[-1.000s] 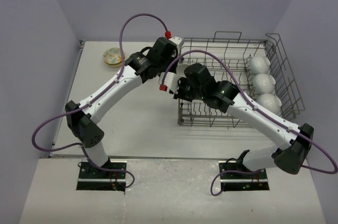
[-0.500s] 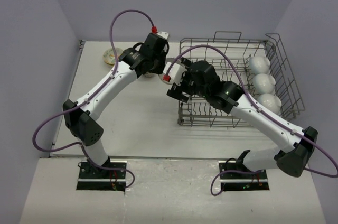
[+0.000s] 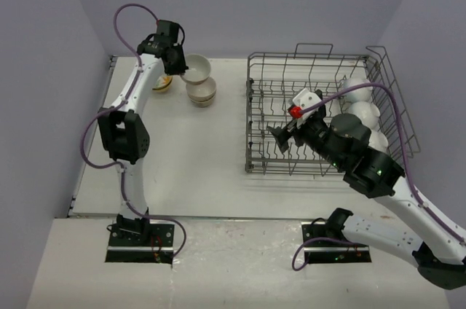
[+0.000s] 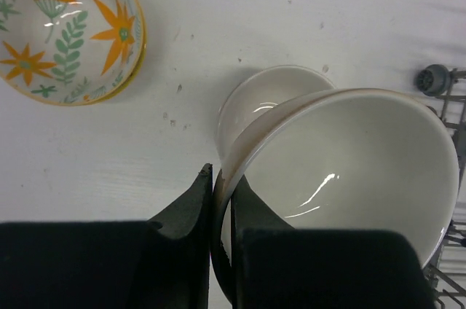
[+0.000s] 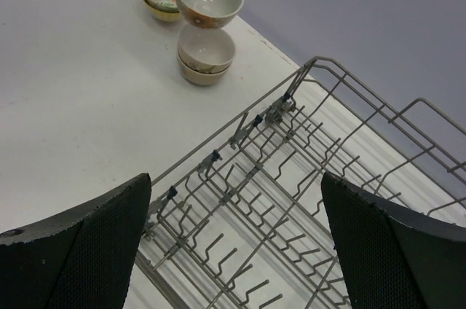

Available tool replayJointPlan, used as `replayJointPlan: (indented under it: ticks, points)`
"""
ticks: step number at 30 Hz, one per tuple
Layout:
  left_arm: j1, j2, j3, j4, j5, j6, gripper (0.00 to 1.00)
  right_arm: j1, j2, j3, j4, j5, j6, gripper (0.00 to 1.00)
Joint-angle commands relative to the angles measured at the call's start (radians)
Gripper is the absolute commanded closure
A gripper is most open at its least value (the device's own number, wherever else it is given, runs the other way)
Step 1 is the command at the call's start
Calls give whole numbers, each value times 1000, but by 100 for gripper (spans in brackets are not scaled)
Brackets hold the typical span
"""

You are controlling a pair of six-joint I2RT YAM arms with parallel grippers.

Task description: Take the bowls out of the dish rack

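Top view: left of the rack point(image 3: 248, 116), the left gripper point(image 3: 180, 71) pinches a cream bowl point(image 3: 196, 68) by its rim above the stack point(image 3: 201, 93); white bowls point(image 3: 362, 114) sit at the rack's right end, nearest the right gripper point(image 3: 279, 136). Left wrist: bowl hangs off-centre over the stack. Right wrist: jaws spread wide above the rack

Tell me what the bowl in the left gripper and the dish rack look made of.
The held bowl: likely glazed ceramic, cream and glossy, with bright highlights inside and a brownish rim. The dish rack: probably thin grey metal wire, dull sheen; coating unclear.
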Motion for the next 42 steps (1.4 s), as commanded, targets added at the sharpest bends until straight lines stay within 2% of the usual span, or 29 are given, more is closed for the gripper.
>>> replayJointPlan:
  ticks: [1,8,12,18,23,25,28,29,35,38,42]
  points:
    - [4,71,100,36,97,-23,100,0,-40,-35,37,-23,77,1]
    - [13,147,130,80,145,-36,100,0,-62,-50,37,-25,77,1]
    - [14,159,123,63,120,-46,100,0,-59,-50,37,-29,75,1]
    - [14,126,-2,114,113,-55,100,0,-57,-55,40,-38,74,1]
    - [17,127,-10,117,116,-62,100,0,-59,-56,40,-40,69,1]
    - [19,119,-18,122,119,-64,91,0,-60,-56,41,-41,68,1]
    - [19,112,-33,126,122,-67,83,0,-57,-59,43,-43,64,1]
    - [21,110,-38,126,122,-69,76,0,-56,-59,43,-43,64,1]
    - [25,72,-76,143,107,-72,67,0,-47,-58,43,-44,60,1]
    - [28,56,-71,145,110,-73,52,0,-45,-58,43,-46,61,1]
    - [31,47,-61,131,114,-70,50,0,-47,-59,44,-47,60,1]
